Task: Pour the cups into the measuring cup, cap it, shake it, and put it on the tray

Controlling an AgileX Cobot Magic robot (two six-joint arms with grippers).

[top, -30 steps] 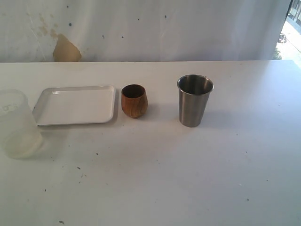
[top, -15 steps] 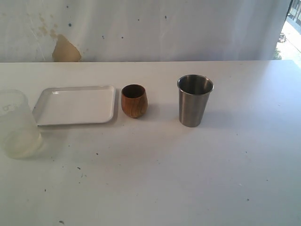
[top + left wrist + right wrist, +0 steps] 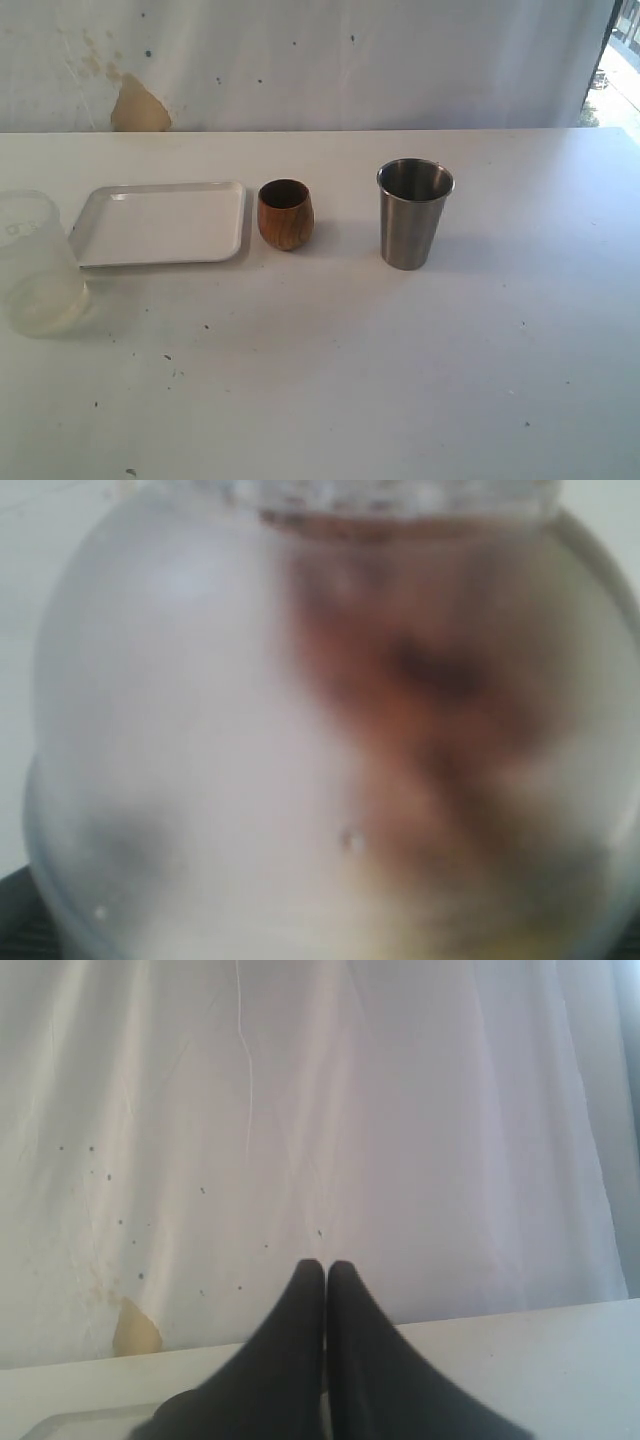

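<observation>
The right gripper (image 3: 325,1270) is shut tight and holds nothing. The measuring cup (image 3: 200,730) fills the left wrist view, so I cannot tell the left gripper's grip.

A white desk (image 3: 420,380) carries scattered dark specks. At the exterior view's left edge is a frosted translucent container (image 3: 36,268), upright, partly cut off. Behind hangs a creased white cloth (image 3: 350,60) with a tan patch (image 3: 138,108) and small dark spots

Faint printed marks are seen on the measuring cup (image 3: 35,265) (high on its wall, near the rim) — too blurred to be read. No other lettering can be made out.
</observation>
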